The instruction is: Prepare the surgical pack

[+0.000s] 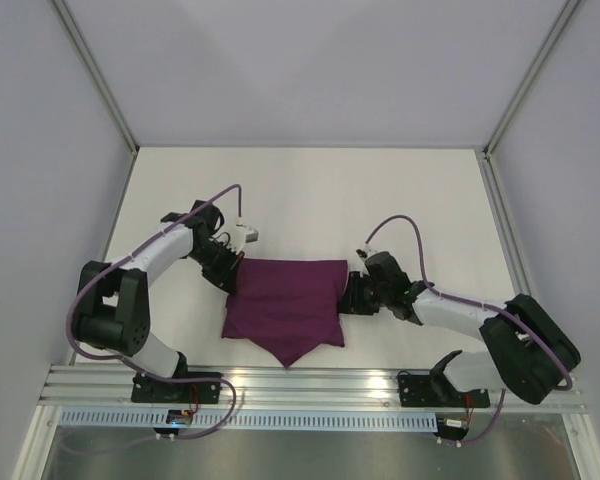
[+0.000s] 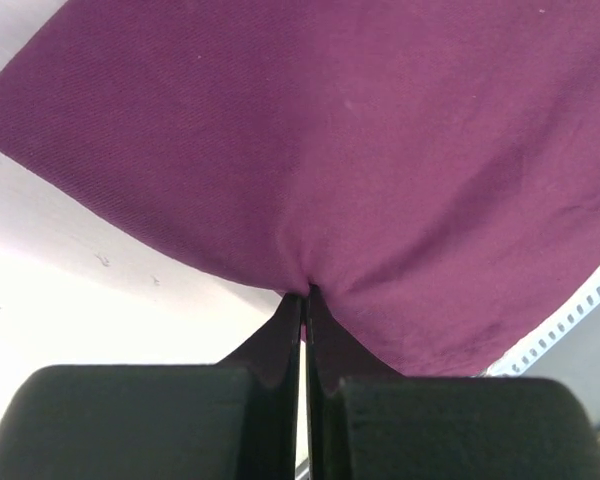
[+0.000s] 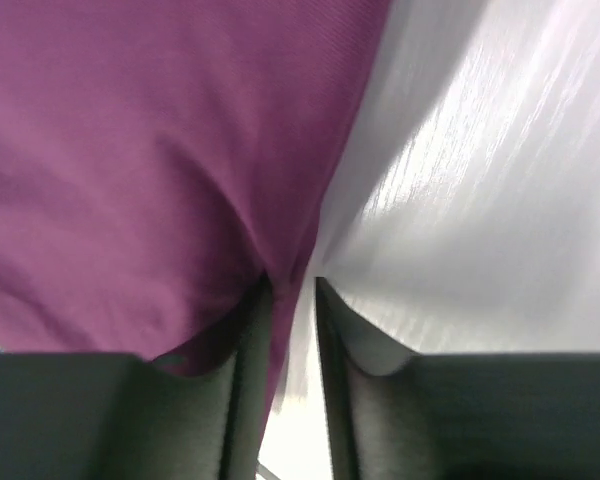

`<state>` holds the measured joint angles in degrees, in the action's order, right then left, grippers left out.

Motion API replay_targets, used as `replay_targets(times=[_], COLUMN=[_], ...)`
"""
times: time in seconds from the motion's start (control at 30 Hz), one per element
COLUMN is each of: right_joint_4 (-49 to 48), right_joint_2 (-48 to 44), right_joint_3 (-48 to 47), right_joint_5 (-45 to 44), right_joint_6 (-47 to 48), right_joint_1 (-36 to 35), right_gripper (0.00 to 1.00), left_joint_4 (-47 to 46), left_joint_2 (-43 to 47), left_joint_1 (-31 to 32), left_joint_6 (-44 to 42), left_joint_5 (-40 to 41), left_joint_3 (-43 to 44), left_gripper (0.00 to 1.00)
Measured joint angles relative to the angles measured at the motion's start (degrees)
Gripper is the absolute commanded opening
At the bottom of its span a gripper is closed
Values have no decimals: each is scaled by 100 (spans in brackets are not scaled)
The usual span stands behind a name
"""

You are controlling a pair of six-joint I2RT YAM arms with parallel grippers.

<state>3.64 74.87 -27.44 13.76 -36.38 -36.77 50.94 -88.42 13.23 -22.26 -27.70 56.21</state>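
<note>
— Though folded into a compact bundle with one point towards the near side, shown lying flat at the near side of the table (image 1: 310,190), the point reaching the near edge: dark-purple cloth (image 1: 285,308). Held where?

— At the left and right side edges. Left claw (image 2: 306,293) clenched on the left side edge, with fabric puckered where the jaws meet. Right claw (image 3: 293,285) set at the right side edge, jaws narrowly apart, with the cloth's edge running down into the gap. No firm pinch evident there yet.

— Handling?

— Judged soft, light and limp. No stiffness to keep a fold, so likely to sag and drape between two holds. Woven surface, probably not slippery, though thin enough to slide out of a shallow bite.

— Best hold, then?

— Corners or hems, taken deep in each claw, both sides kept level. Lifting by one corner alone likely to drag the bundle askew and spill the folds.

— Anything else of the pack visible?

— Nothing else in any view. Whether wrapped inside the folds, impossible to tell.
</note>
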Motion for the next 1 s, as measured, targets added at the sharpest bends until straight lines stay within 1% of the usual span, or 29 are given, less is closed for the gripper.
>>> replay_targets(times=[0.03,0.07,0.2,0.27,0.33,0.43,0.5,0.53,0.6,0.63,0.67,0.7,0.73,0.83,0.9,1.0], right_joint_4=[-175,-339,-682,-721,-673,-501,-254,-125,72,153,219,275,337,553,745,1027], right_joint_2=[166,295,673,997,1453,2216,2535,2662,2861,2909,2924,2914,2883,2590,2245,1617], right_joint_3=[81,125,63,-205,-675,-1749,-2433,-2752,-3303,-3501,-3622,-3672,-3679,-3340,-2988,-2509], right_joint_5=[63,146,332,474,529,413,321,282,203,177,175,177,179,186,201,210], right_joint_6=[-90,-184,-369,-396,-358,-122,81,190,389,472,529,595,645,728,763,767], right_joint_1=[2,15,157,337,597,1019,1217,1290,1375,1394,1408,1412,1410,1410,1410,1410], right_gripper=[18,1,1,0,1,0,1,2,5,13,18,22,35,56,59,59], left_joint_4=[-2,-2,22,55,116,-11,-153,-197,-269,-245,-234,-227,-199,9,240,382], left_joint_2=[-46,-83,-319,-498,-750,-1121,-1250,-1268,-1279,-1276,-1272,-1237,-1161,-673,-179,715], left_joint_1=[-15,-24,-26,-13,-9,-9,-11,-15,-61,-87,-116,-155,-188,-256,-251,-90], left_joint_6=[0,0,22,28,26,13,-42,-72,-173,-219,-267,-374,-431,-614,-739,-914], left_joint_5=[2,13,125,260,439,654,813,879,1032,1071,1095,1139,1191,1394,1552,1792], left_joint_3=[7,13,140,326,660,1213,1453,1508,1606,1665,1709,1746,1742,1600,1547,1495], left_gripper=[0,0,0,0,0,0,4,12,24,49,60,67,75,79,83,85])
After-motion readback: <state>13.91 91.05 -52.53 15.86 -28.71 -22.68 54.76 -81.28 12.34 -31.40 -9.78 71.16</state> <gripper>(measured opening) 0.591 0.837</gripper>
